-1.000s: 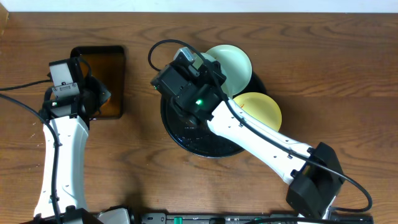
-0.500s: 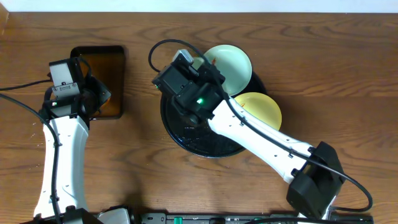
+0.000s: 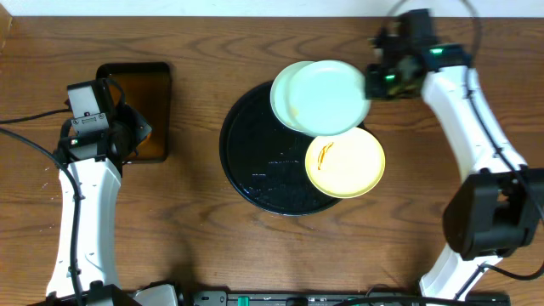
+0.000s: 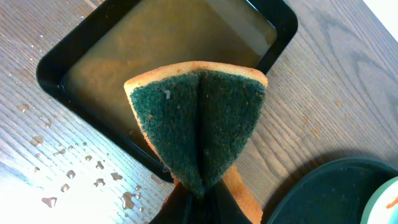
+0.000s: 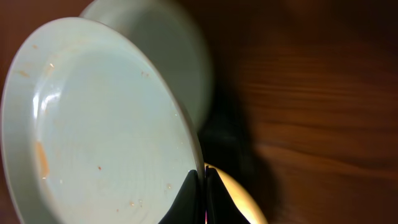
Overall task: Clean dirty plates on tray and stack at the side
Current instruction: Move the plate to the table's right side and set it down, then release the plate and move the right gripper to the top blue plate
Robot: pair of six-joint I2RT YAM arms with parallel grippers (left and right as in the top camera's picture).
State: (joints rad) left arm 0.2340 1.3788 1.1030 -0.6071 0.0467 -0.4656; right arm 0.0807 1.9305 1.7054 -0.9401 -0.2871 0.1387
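Left gripper clenched on a folded sponge with dark green scouring face and orange foam back, fold pointing down into the jaws. The sponge hangs over the near-right part of the small rectangular black tray of brown liquid and blocks part of it in the left wrist view. Water droplets dot the brown wooden table just beside that tray. Centre: large round black glossy tray with raised rim, left half bare and wet-looking. At its far right rim lies a pale blue-green round plate, mostly covered by a second pale blue-green round plate overlapping it from the right; cannot tell if the two touch. This top plate has faint orange specks on its face. Right gripper is clamped on the top plate's right edge, thin fingers pinching the rim. Pale yellow round plate with an orange streak sits at the black tray's right side, overhanging the rim, its far edge tucked under the held plate
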